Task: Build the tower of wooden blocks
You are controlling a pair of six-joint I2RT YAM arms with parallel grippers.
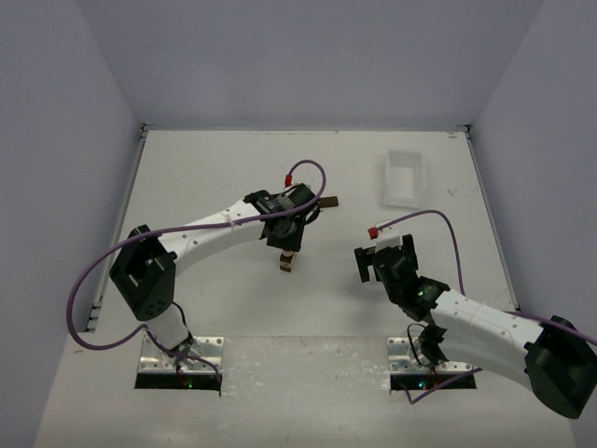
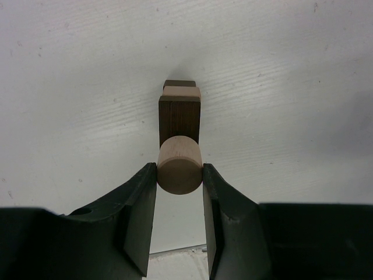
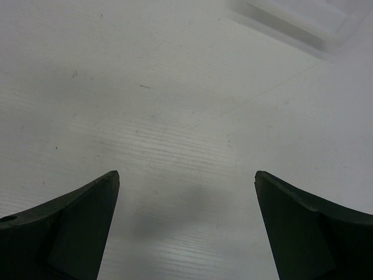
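Left gripper clamped on tan cylinder, axis along fingers, over upright wood block tower, right gripper spread wide, white tray well apart

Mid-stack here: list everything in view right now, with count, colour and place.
wood block tower: one stack, dark brown and light tan blocks, mid-table below the left arm's jaws
cylinder: one, light tan, gripped in the left arm's jaws, over the tower
loose block: one, dark brown, on the table beside the left wrist
tray: one, white, far right of the table
table: one, white
cables: two, purple, one per arm
left arm: white and black, jaws shut on the cylinder
right arm: white and black, jaws open and empty, right of the tower
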